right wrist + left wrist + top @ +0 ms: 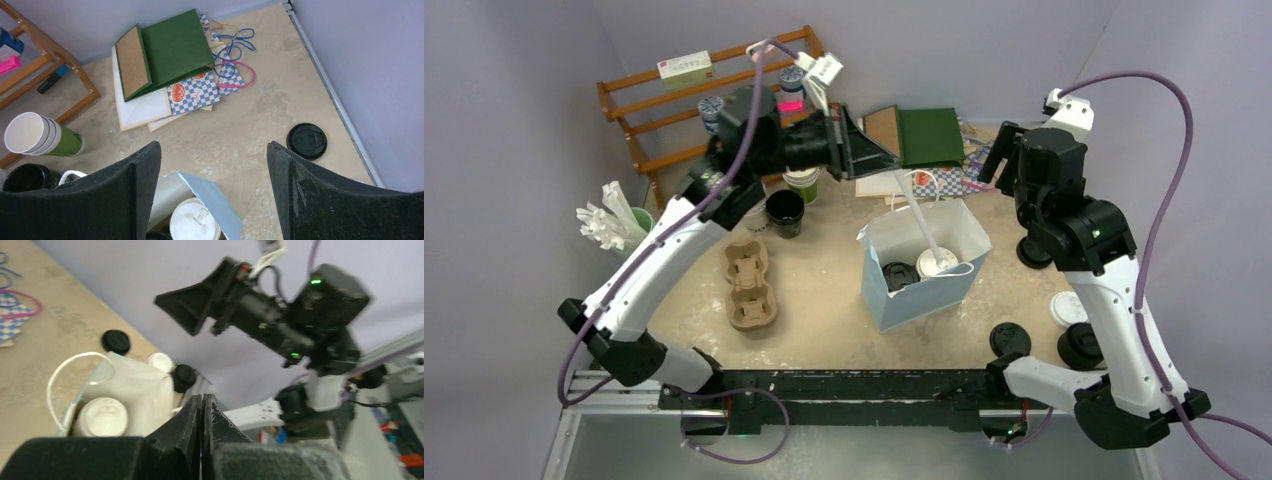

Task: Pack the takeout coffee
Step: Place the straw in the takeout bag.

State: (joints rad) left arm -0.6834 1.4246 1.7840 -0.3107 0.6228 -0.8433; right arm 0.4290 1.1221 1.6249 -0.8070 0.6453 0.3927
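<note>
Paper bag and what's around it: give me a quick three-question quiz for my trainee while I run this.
1. True or false: the white-lidded cup stands inside the paper bag.
2. The left gripper is shut. The right gripper is: A) shut on a cup, B) open, C) shut on a lid.
3. Fill in: seen from above, the cup carrier lies to the bag's ___.
Key: 1 true; 2 B; 3 left.
</note>
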